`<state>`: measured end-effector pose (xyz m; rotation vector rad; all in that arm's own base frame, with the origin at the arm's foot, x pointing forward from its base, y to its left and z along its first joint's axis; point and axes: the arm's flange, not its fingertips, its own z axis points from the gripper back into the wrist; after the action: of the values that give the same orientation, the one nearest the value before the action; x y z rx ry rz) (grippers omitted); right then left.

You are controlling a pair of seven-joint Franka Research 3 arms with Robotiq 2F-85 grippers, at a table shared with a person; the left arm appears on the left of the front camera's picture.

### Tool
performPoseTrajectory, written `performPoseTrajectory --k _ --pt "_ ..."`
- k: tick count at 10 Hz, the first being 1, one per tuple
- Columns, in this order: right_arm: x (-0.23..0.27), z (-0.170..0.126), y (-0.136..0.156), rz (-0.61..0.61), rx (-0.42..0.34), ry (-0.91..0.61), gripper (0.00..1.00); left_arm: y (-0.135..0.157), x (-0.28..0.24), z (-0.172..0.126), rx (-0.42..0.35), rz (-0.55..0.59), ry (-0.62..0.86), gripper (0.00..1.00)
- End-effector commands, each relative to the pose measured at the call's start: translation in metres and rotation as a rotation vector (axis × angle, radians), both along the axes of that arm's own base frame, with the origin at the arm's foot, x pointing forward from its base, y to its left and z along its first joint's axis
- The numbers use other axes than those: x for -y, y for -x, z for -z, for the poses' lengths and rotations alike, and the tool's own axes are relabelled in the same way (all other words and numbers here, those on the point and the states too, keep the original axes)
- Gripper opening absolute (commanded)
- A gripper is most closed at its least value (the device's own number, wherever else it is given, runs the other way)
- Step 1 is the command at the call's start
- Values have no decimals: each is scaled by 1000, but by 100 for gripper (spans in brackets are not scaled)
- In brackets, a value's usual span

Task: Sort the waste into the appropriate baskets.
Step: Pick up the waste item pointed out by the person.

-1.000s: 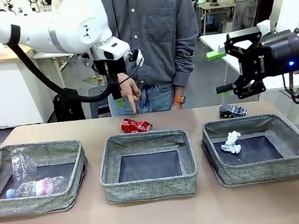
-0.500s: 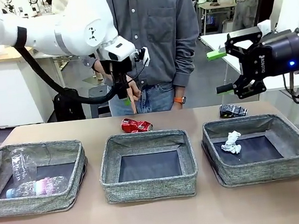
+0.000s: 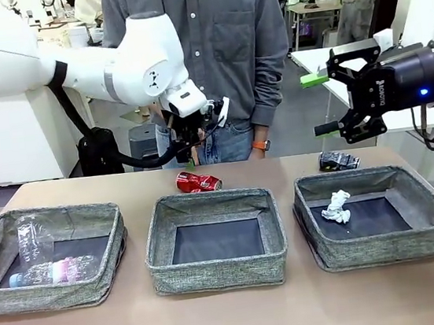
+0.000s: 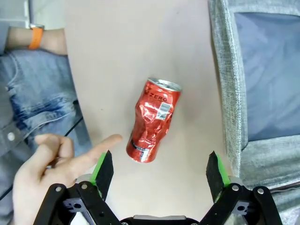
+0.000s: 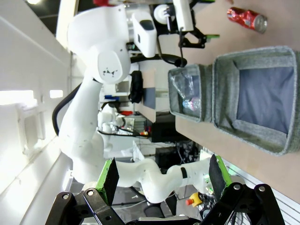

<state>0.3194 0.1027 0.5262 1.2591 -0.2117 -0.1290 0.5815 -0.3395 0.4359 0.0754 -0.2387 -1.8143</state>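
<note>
Left fingers [image 4: 104,169] wide open, empty, over crushed red can [image 4: 153,120] lying on surface just behind middle basket [image 3: 210,201]. Descend straight, close across can's width, avoid person's hand [image 4: 51,164]. Right fingers [image 3: 312,79] open, high right of that basket. Wrist view shows hand beside can, seemingly not touching; front view hides that.

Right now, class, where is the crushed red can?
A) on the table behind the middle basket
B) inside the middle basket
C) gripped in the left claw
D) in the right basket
A: the crushed red can lies on the table beyond the middle basket, below the open left claw.
</note>
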Motion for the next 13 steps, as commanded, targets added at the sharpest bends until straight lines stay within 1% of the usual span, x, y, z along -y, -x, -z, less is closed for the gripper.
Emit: performPoseTrajectory --k 1,3,5,6,7,9,13 --pt "-1 -2 1 3 -12 -10 100 -3 -3 4 -18 37 -25 100" --pt "-1 -2 1 3 -12 -10 100 -13 13 25 -13 99 -65 100" --pt "-1 -2 1 3 -12 -10 100 -21 19 49 10 99 -124 100" --pt "-1 -2 1 3 -12 -10 100 -24 23 56 14 93 -131 100" --pt "-1 -2 1 3 -12 -10 100 -27 27 59 45 92 -137 100" --pt "-1 -2 1 3 -12 -10 100 -32 30 62 67 94 -166 100" --pt "-1 -2 1 3 -12 -10 100 -40 36 75 -1 123 -185 100"
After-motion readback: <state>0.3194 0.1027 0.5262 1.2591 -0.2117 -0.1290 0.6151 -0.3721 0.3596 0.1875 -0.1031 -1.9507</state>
